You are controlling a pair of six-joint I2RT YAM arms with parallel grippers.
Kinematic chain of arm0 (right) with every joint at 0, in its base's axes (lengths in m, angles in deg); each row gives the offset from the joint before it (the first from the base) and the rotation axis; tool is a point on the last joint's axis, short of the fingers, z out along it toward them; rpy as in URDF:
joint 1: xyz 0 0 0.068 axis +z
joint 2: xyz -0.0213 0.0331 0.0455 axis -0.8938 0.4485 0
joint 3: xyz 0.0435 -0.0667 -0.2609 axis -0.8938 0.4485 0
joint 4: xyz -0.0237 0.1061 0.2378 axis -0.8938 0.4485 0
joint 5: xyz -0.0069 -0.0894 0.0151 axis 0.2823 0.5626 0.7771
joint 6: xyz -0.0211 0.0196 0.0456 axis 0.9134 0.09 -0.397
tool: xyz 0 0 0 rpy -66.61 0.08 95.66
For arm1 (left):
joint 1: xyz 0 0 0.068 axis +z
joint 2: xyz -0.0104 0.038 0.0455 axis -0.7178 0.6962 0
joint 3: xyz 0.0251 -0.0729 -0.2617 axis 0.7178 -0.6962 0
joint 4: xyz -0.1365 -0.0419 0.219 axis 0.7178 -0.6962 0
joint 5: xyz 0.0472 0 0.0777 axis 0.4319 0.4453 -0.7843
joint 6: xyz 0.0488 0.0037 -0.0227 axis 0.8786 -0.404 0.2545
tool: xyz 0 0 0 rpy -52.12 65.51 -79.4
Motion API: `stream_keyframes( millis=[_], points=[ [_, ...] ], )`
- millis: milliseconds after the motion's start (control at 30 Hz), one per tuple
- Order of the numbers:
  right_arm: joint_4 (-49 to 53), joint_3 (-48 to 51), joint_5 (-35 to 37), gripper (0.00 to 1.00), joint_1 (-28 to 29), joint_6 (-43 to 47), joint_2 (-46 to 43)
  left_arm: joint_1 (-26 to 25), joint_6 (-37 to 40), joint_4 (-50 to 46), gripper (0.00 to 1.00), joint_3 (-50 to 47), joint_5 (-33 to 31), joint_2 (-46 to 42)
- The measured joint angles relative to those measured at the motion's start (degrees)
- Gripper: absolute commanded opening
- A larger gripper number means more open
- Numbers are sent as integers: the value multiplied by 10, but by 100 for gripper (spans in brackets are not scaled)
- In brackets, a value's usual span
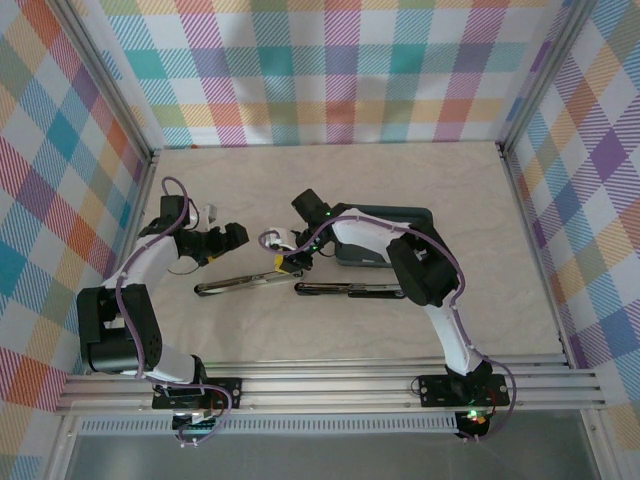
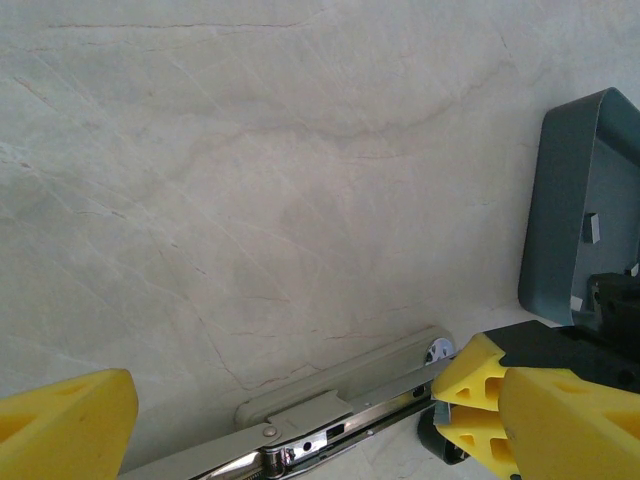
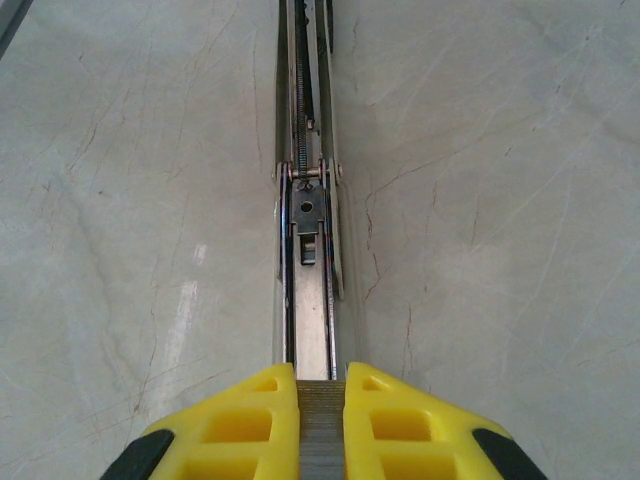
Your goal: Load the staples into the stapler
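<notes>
my right gripper: clamped on staple strip, over the magazine of the open stapler, mid-tabletop. my left gripper: jaws spread wide.

— Where's the stapler?
— Flat on the counter, toward 8 o'clock from centre. It is swung open and stretched along the 9-to-3 line.
— Its inside?
— The chrome channel faces up with its spring showing, and runs toward 12 o'clock from the right wrist.
— The staples?
— One grey ribbed strip, level, pinched in the right claw at 6 o'clock. It lines up with the channel's near end; I can't tell whether it touches.
</notes>
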State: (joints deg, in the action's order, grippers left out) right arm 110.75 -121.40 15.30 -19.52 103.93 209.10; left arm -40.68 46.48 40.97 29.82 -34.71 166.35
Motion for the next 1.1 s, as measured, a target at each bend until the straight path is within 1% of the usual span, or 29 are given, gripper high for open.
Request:
stream_keyframes(
  millis=[1100],
  points=[
    [38,-11,32,14,0,35,0,0,0,0,93,0,0,0]
  ],
)
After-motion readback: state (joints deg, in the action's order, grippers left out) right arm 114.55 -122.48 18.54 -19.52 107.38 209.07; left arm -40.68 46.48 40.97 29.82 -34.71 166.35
